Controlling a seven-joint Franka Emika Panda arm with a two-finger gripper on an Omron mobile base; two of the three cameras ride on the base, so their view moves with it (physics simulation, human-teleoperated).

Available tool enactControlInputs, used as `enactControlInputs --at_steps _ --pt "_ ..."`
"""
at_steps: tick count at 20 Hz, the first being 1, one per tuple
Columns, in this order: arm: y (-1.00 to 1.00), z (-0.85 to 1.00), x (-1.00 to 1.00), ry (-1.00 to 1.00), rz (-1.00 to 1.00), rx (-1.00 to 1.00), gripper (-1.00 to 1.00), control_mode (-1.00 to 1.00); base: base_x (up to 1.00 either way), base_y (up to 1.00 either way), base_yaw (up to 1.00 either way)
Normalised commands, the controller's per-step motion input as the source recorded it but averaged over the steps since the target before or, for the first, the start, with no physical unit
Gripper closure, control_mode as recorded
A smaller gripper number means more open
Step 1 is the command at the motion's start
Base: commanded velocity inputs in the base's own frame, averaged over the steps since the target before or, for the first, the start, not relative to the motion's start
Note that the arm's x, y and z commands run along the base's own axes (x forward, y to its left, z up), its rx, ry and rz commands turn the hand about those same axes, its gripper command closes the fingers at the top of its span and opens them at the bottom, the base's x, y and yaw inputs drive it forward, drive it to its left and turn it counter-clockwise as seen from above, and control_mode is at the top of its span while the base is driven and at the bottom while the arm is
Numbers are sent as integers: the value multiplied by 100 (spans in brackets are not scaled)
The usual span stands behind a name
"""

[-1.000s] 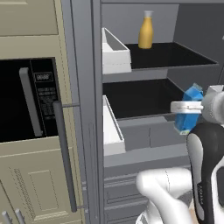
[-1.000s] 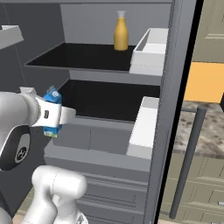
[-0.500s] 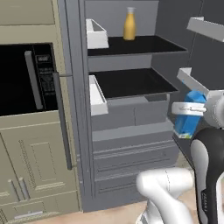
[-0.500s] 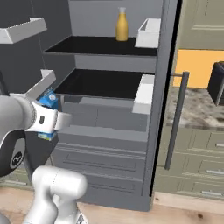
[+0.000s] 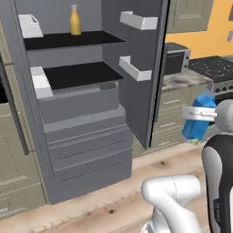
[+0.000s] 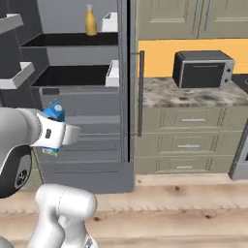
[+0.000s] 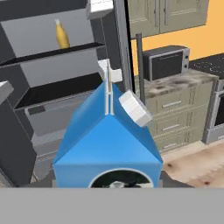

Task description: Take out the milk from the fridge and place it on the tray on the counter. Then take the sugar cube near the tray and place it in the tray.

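the small blue milk carton with a blue gabled top (image 5: 199, 122) is out of the tall grey fridge with black shelves (image 5: 82, 113) and rides in the robot's two-finger gripper (image 5: 196, 114); the jaws are closed on its sides, and the hand view looks straight down over the carton's blue roof. in the right base view the carton (image 6: 52, 125) hangs in front of the fridge's grey drawers, well apart from the shelves. the fridge doors stand open, and a yellow-orange bottle (image 5: 75, 20) stands on the top shelf.

judging by this, the fetching half of the first step is done and the carrying half is in hand. the speckled grey-brown marble tabletop (image 6: 193, 95) lies to the right of the fridge, with a dark boxy toaster oven (image 6: 202, 69) on it. i can make out neither tray nor sugar cube in these views, so the next move likely calls for bringing the tabletop further into view, finding the tray, and lowering the carton upright onto it before letting go.
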Motion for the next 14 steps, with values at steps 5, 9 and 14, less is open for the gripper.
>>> enactControlInputs --at_steps 5,9,14 --pt "0 0 0 0 0 0 100 100 -7 -29 -80" --pt "0 0 0 0 0 0 100 100 -3 -26 -71" --pt "0 0 0 0 0 0 100 100 24 -11 -60"
